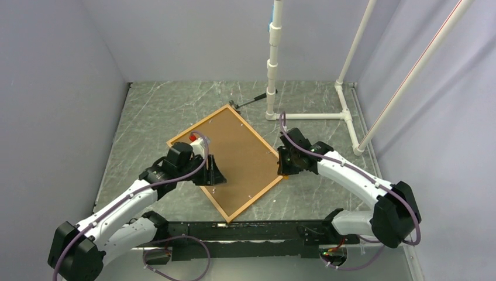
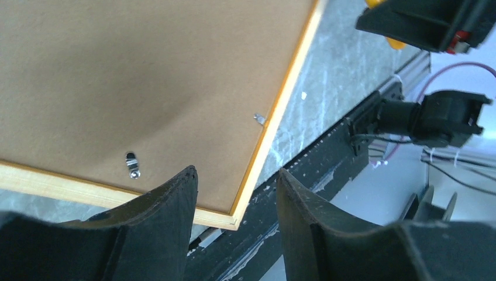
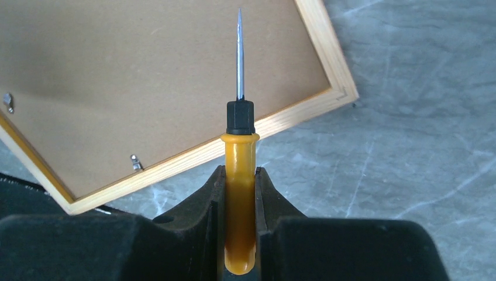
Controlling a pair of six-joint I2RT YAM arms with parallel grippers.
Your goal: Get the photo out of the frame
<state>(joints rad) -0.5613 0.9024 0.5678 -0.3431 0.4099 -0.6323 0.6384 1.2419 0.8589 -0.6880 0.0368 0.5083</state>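
The frame (image 1: pixel 255 140), a thin orange border, lies face down and turned diagonally on the table. The photo shows only its plain brown board back (image 1: pixel 237 152); its printed side is hidden. My left gripper (image 1: pixel 215 172) hovers over the frame's lower left side. In the left wrist view it (image 2: pixel 237 172) is open above the frame's near corner (image 2: pixel 281 105), holding nothing. Small metal clips (image 2: pixel 133 164) sit on the board. My right gripper (image 1: pixel 285 161) is at the frame's right corner, shut (image 3: pixel 240 170) on an orange-handled screwdriver (image 3: pixel 240 199) whose blade points over the board (image 3: pixel 146 76).
A white pipe stand (image 1: pixel 272 64) rises behind the frame, with its base pipes (image 1: pixel 345 117) running to the right. A dark tool (image 1: pixel 248 102) lies by the frame's far corner. The black base rail (image 1: pixel 257 231) runs along the near edge. Grey walls close in both sides.
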